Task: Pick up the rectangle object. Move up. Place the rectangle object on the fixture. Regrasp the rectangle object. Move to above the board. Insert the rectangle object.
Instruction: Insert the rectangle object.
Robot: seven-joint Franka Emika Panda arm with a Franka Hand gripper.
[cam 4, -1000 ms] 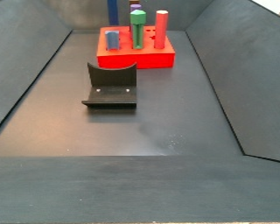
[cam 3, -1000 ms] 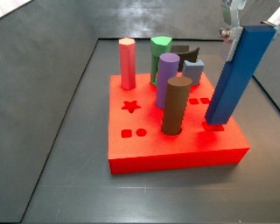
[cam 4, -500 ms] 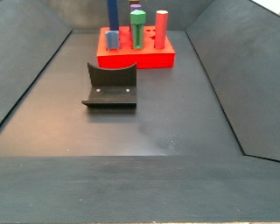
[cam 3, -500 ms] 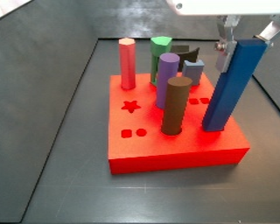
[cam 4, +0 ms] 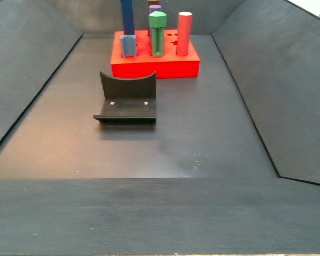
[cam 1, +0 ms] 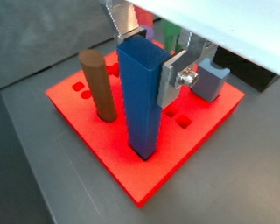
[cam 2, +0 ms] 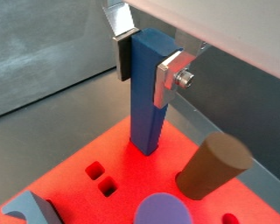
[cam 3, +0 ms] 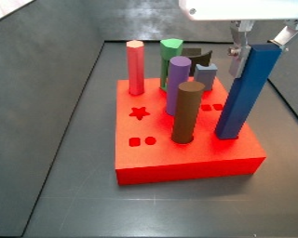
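rectangle object (cam 3: 246, 91): dark blue, plain faces; you see the same blue in both wrist views (cam 1: 143, 96).
board (cam 3: 158, 158): bright red, star and small square cut-outs in the top.
pegs: brown (cam 3: 186, 112), purple (cam 3: 178, 72), green (cam 3: 171, 48), pinkish-red (cam 3: 135, 67).
small block (cam 3: 208, 72): pale grey-blue.
gripper (cam 1: 150, 54): above the board at the bar's top; silver finger plates (cam 1: 174, 72), dark pads.
fixture (cam 4: 127, 97): dark, near black.
floor (cam 4: 163, 140): dark grey.

Dark grey matte floor (cam 4: 163, 150) enclosed by sloping grey walls (cam 4: 276, 90), evenly lit with faint sheen.
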